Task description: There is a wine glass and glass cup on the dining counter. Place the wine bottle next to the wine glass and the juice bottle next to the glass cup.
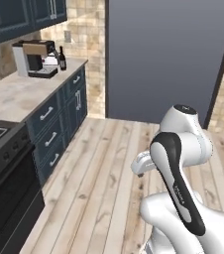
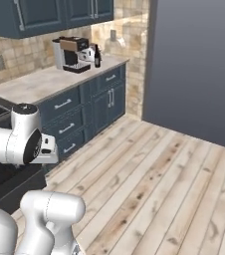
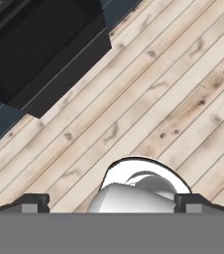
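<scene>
The wine bottle is slim and dark. It stands upright on the far end of the kitchen worktop, just right of a coffee machine, and the right base view has the same wine bottle. My arm is folded close to the base, far from the bottle. In the hand view my gripper points down at the plank floor, and its fingertips are wide apart with nothing between them. The wine glass, the glass cup, the juice bottle and the dining counter are out of view.
The coffee machine sits on the beige worktop over blue drawers. A black stove is at the near left. A grey wall panel stands ahead. Open wooden floor lies between the drawers and me.
</scene>
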